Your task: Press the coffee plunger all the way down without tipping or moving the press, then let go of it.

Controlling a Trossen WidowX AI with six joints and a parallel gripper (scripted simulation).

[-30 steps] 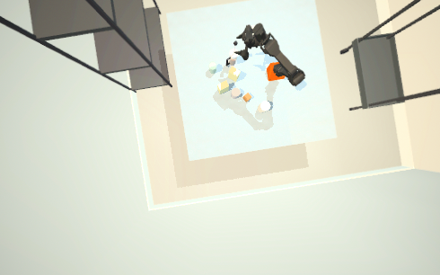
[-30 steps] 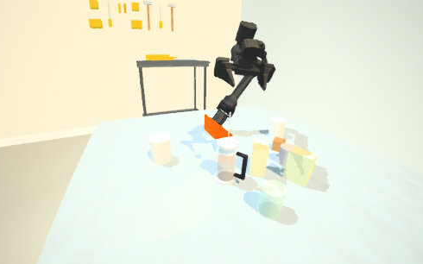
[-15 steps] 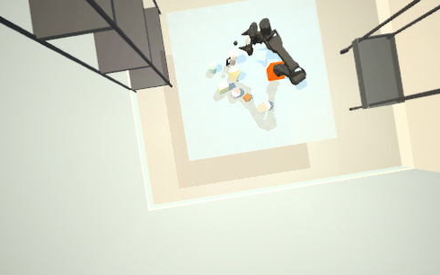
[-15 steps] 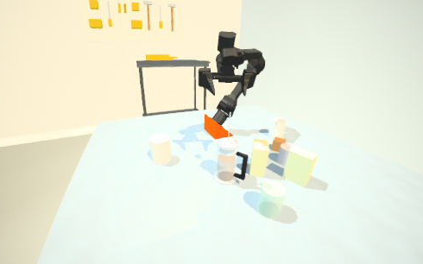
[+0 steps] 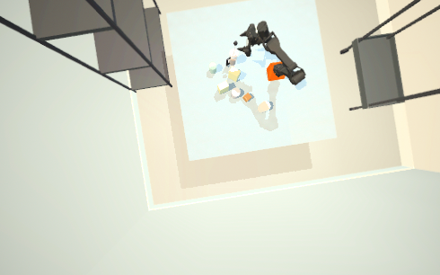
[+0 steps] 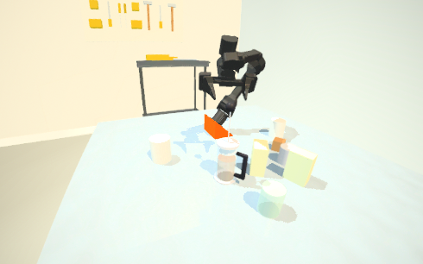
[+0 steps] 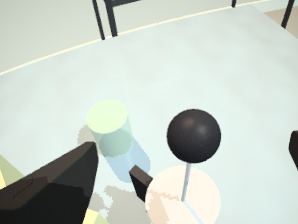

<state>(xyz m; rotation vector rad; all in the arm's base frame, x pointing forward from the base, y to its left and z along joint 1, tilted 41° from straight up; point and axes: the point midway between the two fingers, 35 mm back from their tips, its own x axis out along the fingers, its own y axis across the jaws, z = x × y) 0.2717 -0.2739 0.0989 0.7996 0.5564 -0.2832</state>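
The coffee press (image 5: 233, 58) (image 6: 226, 166) stands upright on the table, its black handle (image 6: 244, 166) (image 7: 141, 182) to the right in the exterior view. Its plunger is up: the thin rod (image 6: 229, 129) (image 7: 186, 182) rises well above the pale lid (image 6: 227, 143) (image 7: 165, 192). The black knob (image 5: 235, 43) (image 7: 194, 135) tops the rod; in the exterior view it cannot be told from the dark arm. My gripper (image 5: 241, 42) (image 6: 229, 98) is wide open and empty, near the knob's height or above it. In the wrist view the knob appears between the fingers, ahead of them; the exact gap is unclear.
A green cylinder (image 5: 213, 68) (image 6: 271, 200) (image 7: 110, 127) stands near the press. A yellow block (image 5: 233, 75) (image 6: 259, 159), a pale box (image 5: 223, 87) (image 6: 299, 166) and an orange cube (image 5: 247, 97) (image 6: 279, 144) stand on the handle side. A white cylinder (image 6: 160, 148) stands on the opposite side.
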